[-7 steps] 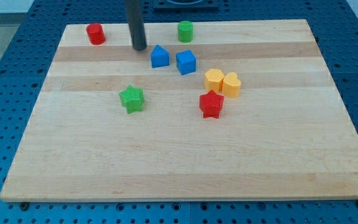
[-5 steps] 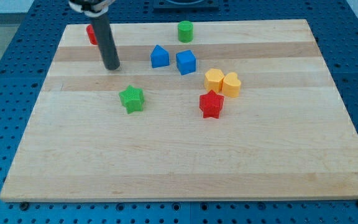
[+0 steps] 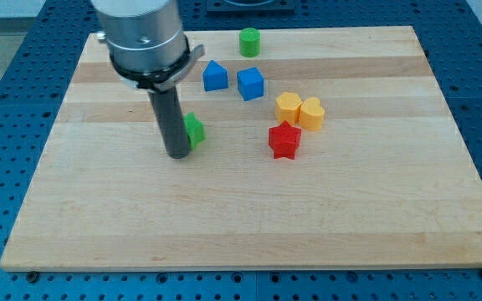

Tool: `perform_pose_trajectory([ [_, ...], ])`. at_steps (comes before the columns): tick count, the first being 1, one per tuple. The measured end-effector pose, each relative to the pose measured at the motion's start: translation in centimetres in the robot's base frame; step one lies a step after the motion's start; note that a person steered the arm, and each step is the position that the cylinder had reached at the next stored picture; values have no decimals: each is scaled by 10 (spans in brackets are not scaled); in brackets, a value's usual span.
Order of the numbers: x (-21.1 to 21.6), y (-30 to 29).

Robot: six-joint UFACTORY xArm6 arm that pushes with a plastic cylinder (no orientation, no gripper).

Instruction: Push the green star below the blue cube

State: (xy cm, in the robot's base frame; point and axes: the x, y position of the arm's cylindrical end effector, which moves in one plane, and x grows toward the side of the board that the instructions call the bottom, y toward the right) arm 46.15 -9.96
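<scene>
The green star (image 3: pixel 194 130) lies left of the board's middle, mostly hidden behind my rod. My tip (image 3: pixel 177 155) rests on the board right against the star's left side, a little toward the view's bottom. The blue cube (image 3: pixel 250 84) sits up and to the right of the star, with a blue house-shaped block (image 3: pixel 215 76) just to its left.
A red star (image 3: pixel 284 140) lies right of the green star. Two yellow blocks (image 3: pixel 288 107) (image 3: pixel 311 114) stand side by side above it. A green cylinder (image 3: pixel 249 41) stands near the top edge. The arm's grey body (image 3: pixel 138 33) covers the upper left of the wooden board (image 3: pixel 241 226).
My rod has swept from the view's top down and leftward, then down to the green star's left side. It now hides the red cylinder at the upper left. The green star has shifted a little to the right; the other blocks have not visibly shifted.
</scene>
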Motion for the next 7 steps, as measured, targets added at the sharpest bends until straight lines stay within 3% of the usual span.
perform_pose_trajectory([
  [7, -76, 4],
])
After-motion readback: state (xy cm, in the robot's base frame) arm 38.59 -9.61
